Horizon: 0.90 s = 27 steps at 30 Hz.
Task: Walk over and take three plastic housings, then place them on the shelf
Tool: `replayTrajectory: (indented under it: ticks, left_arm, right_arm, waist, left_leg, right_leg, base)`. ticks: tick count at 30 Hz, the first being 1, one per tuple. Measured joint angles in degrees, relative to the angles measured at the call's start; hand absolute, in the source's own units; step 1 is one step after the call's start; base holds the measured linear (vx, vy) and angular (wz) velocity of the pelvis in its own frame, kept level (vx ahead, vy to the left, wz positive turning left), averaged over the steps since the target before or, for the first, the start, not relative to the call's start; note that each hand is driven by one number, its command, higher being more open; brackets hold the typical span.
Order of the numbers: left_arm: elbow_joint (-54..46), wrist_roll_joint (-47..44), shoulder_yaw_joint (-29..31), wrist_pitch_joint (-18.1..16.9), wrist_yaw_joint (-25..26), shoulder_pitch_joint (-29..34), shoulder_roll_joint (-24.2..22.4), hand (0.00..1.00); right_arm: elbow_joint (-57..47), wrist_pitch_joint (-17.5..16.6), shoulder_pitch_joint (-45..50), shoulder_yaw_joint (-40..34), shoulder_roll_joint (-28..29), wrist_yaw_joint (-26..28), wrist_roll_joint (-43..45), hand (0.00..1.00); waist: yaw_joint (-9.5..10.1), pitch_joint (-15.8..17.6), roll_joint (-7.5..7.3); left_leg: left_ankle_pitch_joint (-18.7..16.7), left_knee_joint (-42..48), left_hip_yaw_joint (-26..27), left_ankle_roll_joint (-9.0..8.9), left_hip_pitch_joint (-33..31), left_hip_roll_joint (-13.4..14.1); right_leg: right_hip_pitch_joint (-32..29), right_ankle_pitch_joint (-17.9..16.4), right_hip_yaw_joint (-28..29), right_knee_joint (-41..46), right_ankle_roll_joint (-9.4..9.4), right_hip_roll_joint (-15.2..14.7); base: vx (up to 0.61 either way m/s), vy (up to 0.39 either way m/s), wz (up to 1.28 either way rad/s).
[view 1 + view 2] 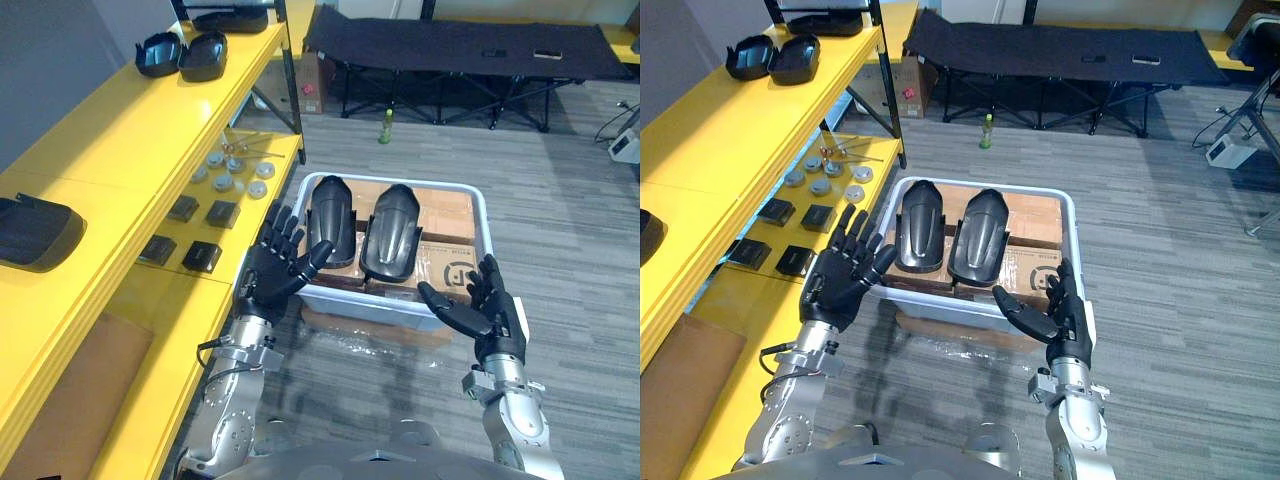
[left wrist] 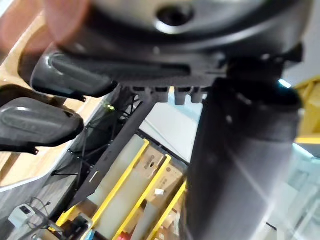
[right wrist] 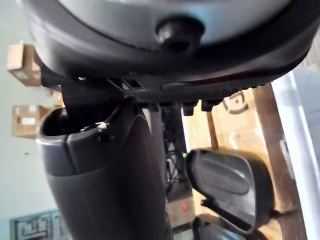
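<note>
Two black plastic housings lie side by side on cardboard boxes inside a white bin on the floor. My left hand is raised at the bin's near left corner, fingers spread and straight, holding nothing. My right hand hovers at the bin's near right corner, open as well, palm turned inward. On the yellow shelf to the left rest more black housings: a pair at the far end and one near the front. The right wrist view looks past the thumb at a housing.
The shelf's lower level carries small black square parts and several round grey pieces. A black folding cot stands at the back with a green bottle on the grey carpet in front of it.
</note>
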Motion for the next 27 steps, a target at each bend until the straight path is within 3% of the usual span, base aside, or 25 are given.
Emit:
replayTrajectory:
  ticks: [5,9,12,15,16,17,20,21,22,24,26,27]
  left_arm:
    - [-1.26,0.73,0.36,0.00,-0.92,-1.06,0.01,1.00]
    - [-1.22,1.25,-0.24,0.09,0.35,-3.90,-0.03,1.00]
    - [-1.20,1.23,-0.12,0.29,0.74,-5.63,-0.14,1.00]
    - [-1.20,1.29,-0.06,0.30,0.43,-5.67,0.58,1.00]
    - [-1.24,1.28,-0.09,0.28,0.24,-5.85,0.61,1.00]
    - [-1.17,1.27,-0.01,0.24,0.26,-5.92,0.67,1.00]
    - [-1.10,1.22,-0.07,0.00,0.42,-6.34,1.49,1.00]
    - [-1.05,1.14,-0.19,-0.07,0.41,-6.49,2.49,1.00]
    - [0.03,1.01,-0.53,-0.05,0.50,-6.77,2.28,1.00]
    - [0.71,0.80,-1.38,-0.04,0.37,-6.82,2.41,1.00]
    - [1.35,-0.02,-3.02,0.05,0.38,-6.81,1.39,1.00]
    - [1.37,-0.01,-3.20,0.07,0.39,-6.82,1.27,1.00]
  right_arm:
    - [0.30,-0.73,-1.78,5.48,2.77,0.20,1.13,1.00]
    - [3.64,-0.72,-2.60,6.99,2.99,-0.17,2.14,1.00]
    - [4.64,-0.69,-2.73,7.82,2.86,-1.63,2.05,1.00]
    - [4.65,-0.70,-2.94,8.36,2.87,-2.59,2.03,1.00]
    - [4.79,-0.72,-3.31,8.34,2.88,-2.52,2.04,1.00]
    - [5.48,-0.82,-3.67,8.41,2.91,-2.33,2.03,1.00]
    - [7.17,-0.80,-3.47,8.49,2.93,-1.13,2.08,1.00]
    - [7.14,-1.05,-2.43,8.35,3.09,-0.46,2.11,1.00]
    - [7.36,-1.06,-1.83,7.10,2.82,0.23,2.12,1.00]
    - [7.35,-1.31,-0.55,6.02,2.77,0.80,2.15,1.00]
    - [7.33,-1.31,-0.50,4.64,1.89,1.25,2.10,1.00]
    - [7.33,-1.30,-0.95,4.68,1.66,1.25,2.10,1.00]
  waist:
    - [0.06,0.07,-1.28]
    - [-0.03,-0.05,-2.42]
    - [-0.14,0.11,-2.29]
    - [-0.14,0.28,-2.91]
    - [-0.10,0.46,-2.88]
    - [-0.07,1.03,-2.07]
    - [-0.05,1.58,-3.03]
    - [-0.46,1.51,-4.37]
    - [-1.52,2.26,-3.08]
    - [-2.06,2.14,-2.19]
    - [-1.87,1.32,-0.17]
    - [-1.81,1.22,-0.01]
  left_leg:
    - [-1.21,0.43,4.21,1.51,0.55,-0.79]
    - [-4.70,5.80,4.91,2.14,-1.34,-0.81]
    - [-7.33,10.23,4.51,2.42,-2.53,-0.06]
    - [-8.42,11.10,4.73,3.22,-0.65,0.27]
    - [-9.05,11.02,5.07,4.23,-0.44,0.96]
    - [-9.82,11.30,5.23,4.39,-0.37,1.50]
    - [-11.84,14.48,4.82,3.52,-0.76,2.21]
    - [-13.62,17.60,3.27,2.17,-1.76,1.87]
    - [-15.09,20.02,0.64,1.09,-2.21,3.18]
    - [-15.06,19.98,-1.96,0.52,-2.67,3.21]
    - [-14.30,18.39,-4.38,-1.21,-3.18,4.93]
    - [-13.65,17.69,-4.67,-1.86,-3.12,5.28]
  right_leg:
    - [-1.57,5.60,2.17,-2.90,0.02,-0.52]
    - [-2.19,5.67,2.35,-2.45,0.06,-1.09]
    - [-6.10,5.70,3.78,5.25,0.02,-1.20]
    - [-7.57,7.20,4.51,9.44,-1.60,-1.28]
    - [-9.36,8.13,4.96,11.66,-2.18,-1.25]
    - [-10.30,5.91,5.83,11.87,-2.66,-0.88]
    - [-10.67,5.04,7.37,4.94,-3.01,1.10]
    - [-10.14,5.48,10.16,3.31,-1.44,2.70]
    - [-9.05,3.32,9.81,6.44,1.25,3.70]
    - [-9.10,0.36,9.76,8.93,1.14,4.25]
    - [-9.27,-1.48,6.63,10.15,-0.31,5.61]
    - [-9.29,-1.86,6.32,10.61,-0.62,5.99]
  base:
    - [-0.01,0.131,-0.41]
    - [-0.01,0.065,-0.23]
    - [-0.03,0.078,-0.25]
    - [-0.05,0.092,-0.25]
    - [-0.08,0.048,-0.23]
    - [-0.10,0.004,-0.22]
    - [-0.05,-0.065,0.04]
    - [-0.01,-0.192,0.53]
    - [0.04,-0.217,0.72]
    - [0.08,-0.157,0.68]
    - [0.12,-0.172,0.46]
    - [0.13,-0.174,0.22]
